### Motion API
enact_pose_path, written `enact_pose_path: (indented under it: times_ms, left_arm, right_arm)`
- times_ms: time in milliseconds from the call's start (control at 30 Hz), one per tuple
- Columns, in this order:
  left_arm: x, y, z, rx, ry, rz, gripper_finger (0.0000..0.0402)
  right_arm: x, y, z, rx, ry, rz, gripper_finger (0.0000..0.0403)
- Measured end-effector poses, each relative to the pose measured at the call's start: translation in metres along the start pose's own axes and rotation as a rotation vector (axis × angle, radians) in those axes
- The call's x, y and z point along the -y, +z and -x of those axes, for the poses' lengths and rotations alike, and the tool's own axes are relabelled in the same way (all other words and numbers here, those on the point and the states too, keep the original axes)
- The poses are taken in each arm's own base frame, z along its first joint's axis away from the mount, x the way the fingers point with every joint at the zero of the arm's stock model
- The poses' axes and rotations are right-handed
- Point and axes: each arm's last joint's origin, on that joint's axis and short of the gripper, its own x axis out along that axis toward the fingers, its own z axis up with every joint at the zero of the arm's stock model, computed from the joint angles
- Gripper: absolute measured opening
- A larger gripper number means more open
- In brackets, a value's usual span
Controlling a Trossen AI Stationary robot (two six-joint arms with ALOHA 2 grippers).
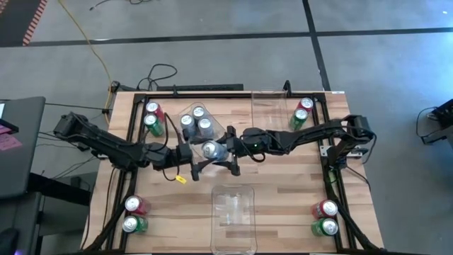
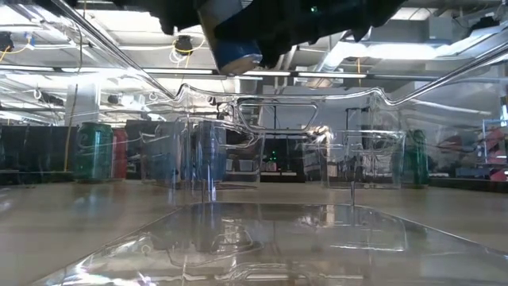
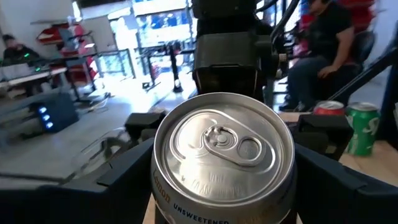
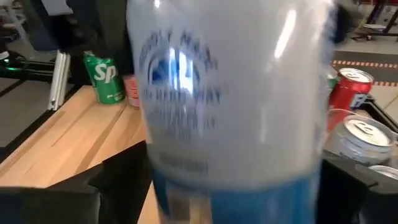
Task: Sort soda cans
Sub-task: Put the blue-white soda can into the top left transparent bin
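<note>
A silver-blue soda can (image 1: pixel 210 150) is in the air over the table's middle, between both grippers. My left gripper (image 1: pixel 192 157) reaches it from the left and my right gripper (image 1: pixel 230 146) from the right, only the left shut on it. In the low view the can (image 2: pixel 232 41) shows high above the bins, its blue bottom tipped. The left wrist view shows its silver top (image 3: pixel 224 146). Three more silver-blue cans (image 1: pixel 197 120) stand in a clear bin just beyond. Red and green cans stand in pairs near the table's corners. My left gripper pinches the can's side wall (image 3: pixel 163 198) just under the top rim, one finger (image 3: pixel 124 175) on each side. It comes level from the table's left. The can is lifted clear and somewhat tilted. My right gripper is open around the same can's lower wall (image 4: pixel 166 186), with a finger (image 4: pixel 121 179) on either side. It comes from the table's right, opposite the left gripper. The can's body fills the view between the fingers.
A clear bin (image 1: pixel 272 106) sits at the far middle and another bin (image 1: pixel 233 210) at the near middle. Can pairs stand far left (image 1: pixel 152 117), far right (image 1: pixel 303 113), near left (image 1: pixel 133 214) and near right (image 1: pixel 325 218). People sit beyond the table.
</note>
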Motion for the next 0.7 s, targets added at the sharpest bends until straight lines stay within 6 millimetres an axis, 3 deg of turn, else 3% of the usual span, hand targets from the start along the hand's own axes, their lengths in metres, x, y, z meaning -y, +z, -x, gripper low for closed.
enact_pose_path:
  times_ms: [267,433,700]
  left_arm:
    - [-0.021,0.014,0.023,-0.149,0.083,0.046,0.0299]
    - [-0.036,0.0,0.028,-0.288,0.322,-0.045,0.0299]
    - [-0.042,-0.025,0.031,-0.36,0.36,0.041,0.0299]
  right_arm:
    - [0.002,-0.005,0.005,-0.095,-0.019,-0.016,0.0368]
    - [0.0,-0.006,0.009,-0.126,-0.012,-0.025,0.0367]
    - [0.002,-0.005,0.01,-0.123,-0.026,-0.027,0.0367]
